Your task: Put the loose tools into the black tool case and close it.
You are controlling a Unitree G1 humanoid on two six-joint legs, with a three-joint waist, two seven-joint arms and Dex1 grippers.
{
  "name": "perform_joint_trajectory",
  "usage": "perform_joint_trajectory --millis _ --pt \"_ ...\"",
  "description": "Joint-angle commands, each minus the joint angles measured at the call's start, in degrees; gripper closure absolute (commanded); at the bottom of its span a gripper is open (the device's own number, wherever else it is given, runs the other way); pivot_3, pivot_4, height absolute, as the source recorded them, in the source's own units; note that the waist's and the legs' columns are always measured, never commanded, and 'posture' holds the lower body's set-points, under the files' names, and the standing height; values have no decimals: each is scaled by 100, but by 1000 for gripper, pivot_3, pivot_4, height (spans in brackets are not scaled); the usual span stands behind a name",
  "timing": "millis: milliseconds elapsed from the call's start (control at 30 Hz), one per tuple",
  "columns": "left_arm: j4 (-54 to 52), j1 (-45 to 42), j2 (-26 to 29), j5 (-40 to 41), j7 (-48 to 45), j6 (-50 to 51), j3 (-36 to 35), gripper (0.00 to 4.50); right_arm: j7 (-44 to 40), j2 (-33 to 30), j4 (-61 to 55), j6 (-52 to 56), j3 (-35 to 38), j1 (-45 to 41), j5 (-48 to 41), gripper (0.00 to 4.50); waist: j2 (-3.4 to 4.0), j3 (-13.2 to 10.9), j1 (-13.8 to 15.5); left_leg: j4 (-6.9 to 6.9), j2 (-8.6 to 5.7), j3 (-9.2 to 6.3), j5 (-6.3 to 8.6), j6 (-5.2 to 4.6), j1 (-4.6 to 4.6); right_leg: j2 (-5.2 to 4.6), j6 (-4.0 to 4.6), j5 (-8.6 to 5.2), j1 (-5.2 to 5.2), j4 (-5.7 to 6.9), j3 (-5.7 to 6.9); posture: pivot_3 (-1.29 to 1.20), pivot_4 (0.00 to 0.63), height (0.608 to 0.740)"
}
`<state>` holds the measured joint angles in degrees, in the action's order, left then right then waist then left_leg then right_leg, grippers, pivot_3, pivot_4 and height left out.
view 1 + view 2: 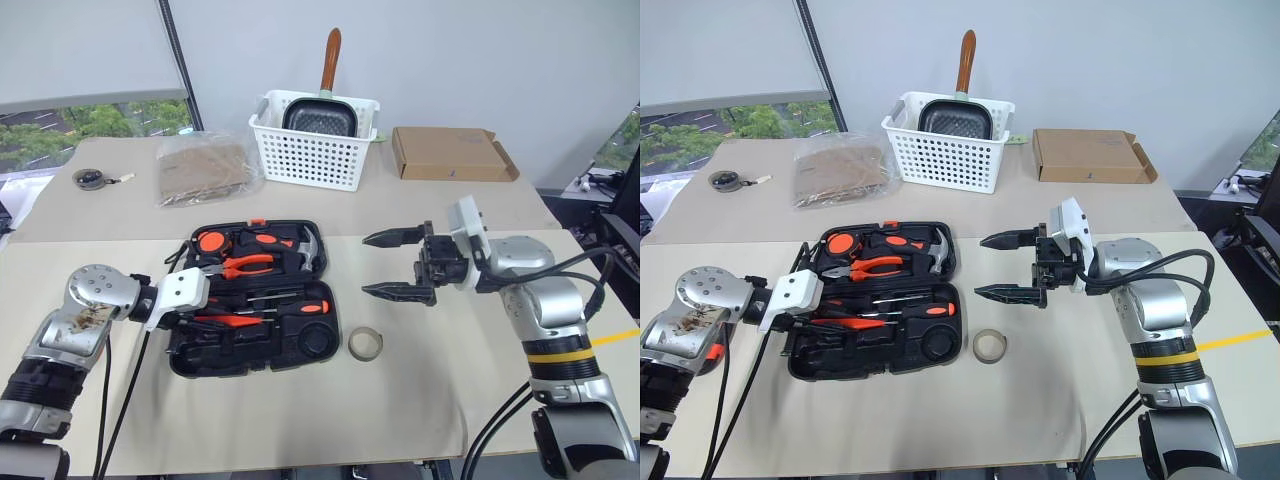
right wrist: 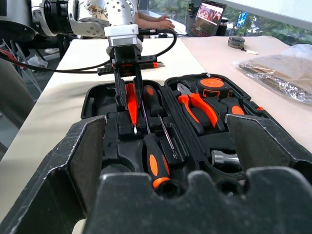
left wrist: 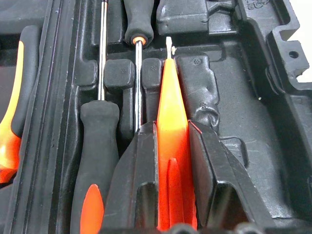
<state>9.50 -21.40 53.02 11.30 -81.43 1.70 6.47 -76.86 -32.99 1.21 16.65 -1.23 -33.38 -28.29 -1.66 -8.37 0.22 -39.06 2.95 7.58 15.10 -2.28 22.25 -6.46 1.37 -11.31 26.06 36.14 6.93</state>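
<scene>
The black tool case [image 1: 250,300] lay open on the worktop [image 1: 420,400], around its middle, both halves flat. The left gripper [image 2: 127,100] was clamped on the slim orange tool [image 3: 171,146], tip down over a recess in the near half, just beside the two screwdrivers [image 3: 100,141] already lying there. Orange-handled pliers [image 1: 240,266] and a hammer [image 1: 305,250] filled the far half. Whether the slim tool's tip touched the plastic could not be told, and the utility knife was hard to pick out among the orange handles.

The tape ring [image 1: 365,344] sat loose on the worktop just right of the case. Above and beyond it the right gripper [image 1: 397,265] hung with its fingers spread wide, holding nothing, pointing toward the case.

Behind the case stood a white basket [image 1: 315,150] with a pan [image 1: 320,118], a plastic-wrapped bundle [image 1: 203,168] and a flat cardboard box [image 1: 452,153], all well apart from it. Bare worktop lay to the right and in front of the ring.
</scene>
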Motion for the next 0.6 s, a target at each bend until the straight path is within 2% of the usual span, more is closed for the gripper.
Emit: perform_joint_trajectory --millis 33,600 --pt "-131 125 153 -24 168 310 -171 4039 -3 -19 -58 -108 80 -195 -69 0 0 0 -2 0 0 0 0 0 -1 0 0 0 0 1 -1 0 150 700" --pt "-306 144 173 -128 208 413 -112 4039 -14 -4 -68 -96 80 -212 -102 0 0 0 11 0 0 -4 -7 0 0 0 1 1 0 4 -1 0 150 700"
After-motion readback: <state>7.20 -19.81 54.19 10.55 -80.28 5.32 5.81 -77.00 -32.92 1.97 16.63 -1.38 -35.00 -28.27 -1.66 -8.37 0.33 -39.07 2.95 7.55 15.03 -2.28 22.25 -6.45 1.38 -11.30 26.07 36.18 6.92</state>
